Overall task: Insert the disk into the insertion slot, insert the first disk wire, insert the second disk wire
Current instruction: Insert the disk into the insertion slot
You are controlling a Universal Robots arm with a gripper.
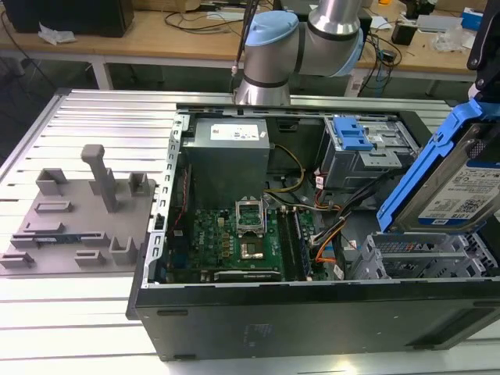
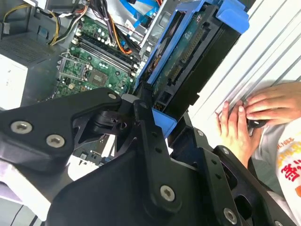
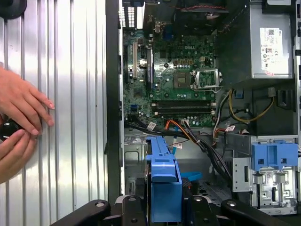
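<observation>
You have the disk [image 1: 459,183] tilted steeply, label showing, above the insertion slot [image 1: 414,258] at the exterior view's right, not seated. The gripper [image 2: 162,120] pinches its blue carrier. The arm [image 1: 301,43] rises behind the computer case [image 1: 312,320]. The disk's outer end is cut off at the frame edge; a person's hands [image 3: 23,106] rest on the ribbed table [image 3: 70,94] beside the case.
</observation>
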